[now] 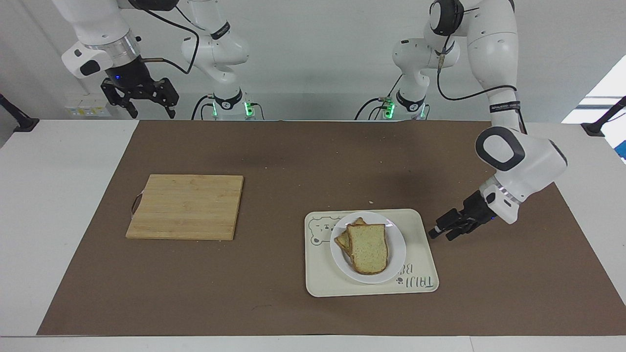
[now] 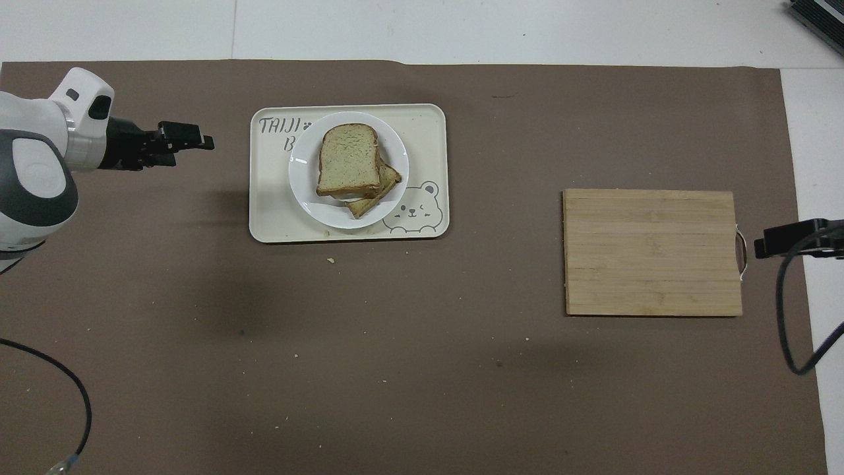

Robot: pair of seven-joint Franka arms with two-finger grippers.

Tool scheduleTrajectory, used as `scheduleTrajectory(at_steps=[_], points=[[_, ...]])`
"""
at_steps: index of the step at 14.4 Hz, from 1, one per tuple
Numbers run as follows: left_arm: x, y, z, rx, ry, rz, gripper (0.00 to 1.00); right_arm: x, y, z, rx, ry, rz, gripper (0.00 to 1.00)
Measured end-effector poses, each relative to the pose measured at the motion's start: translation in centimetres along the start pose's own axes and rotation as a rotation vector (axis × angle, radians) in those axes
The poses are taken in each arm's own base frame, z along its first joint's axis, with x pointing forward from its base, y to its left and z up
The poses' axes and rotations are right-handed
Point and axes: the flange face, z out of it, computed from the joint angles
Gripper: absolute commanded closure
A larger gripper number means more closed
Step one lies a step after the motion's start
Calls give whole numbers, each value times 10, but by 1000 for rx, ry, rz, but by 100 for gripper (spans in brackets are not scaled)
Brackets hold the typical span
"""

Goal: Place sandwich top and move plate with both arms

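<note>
The sandwich top (image 1: 368, 247) lies on another slice (image 1: 342, 239) on the small white plate (image 1: 397, 244). The plate rests on the cream bear tray (image 1: 323, 274). In the overhead view the sandwich top (image 2: 348, 158) covers only the middle of the plate (image 2: 302, 178). My left gripper (image 1: 438, 235) is open and empty, low over the brown mat beside the tray, toward the left arm's end; it also shows in the overhead view (image 2: 198, 144). My right gripper (image 1: 139, 100) is open and waits high over the table's edge at the right arm's end.
A wooden cutting board (image 1: 186, 206) lies on the mat toward the right arm's end, and shows in the overhead view (image 2: 653, 252). The tray (image 2: 270, 218) has bare room around the plate. Crumbs dot the mat.
</note>
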Motion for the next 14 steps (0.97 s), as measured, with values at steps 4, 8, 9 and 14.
scheduleTrajectory(at_steps=[4, 8, 9, 14], points=[[-3, 15, -58, 231, -37, 103, 0, 0, 0, 0, 0, -1, 0, 0], [-27, 42, -129, 329, -71, 177, 0, 0, 0, 0, 0, -1, 0, 0], [-36, 50, -143, 344, -89, 191, 0, 0, 0, 0, 0, -1, 0, 0], [-77, 85, -191, 393, -169, 239, 0, 0, 0, 0, 0, -1, 1, 0]])
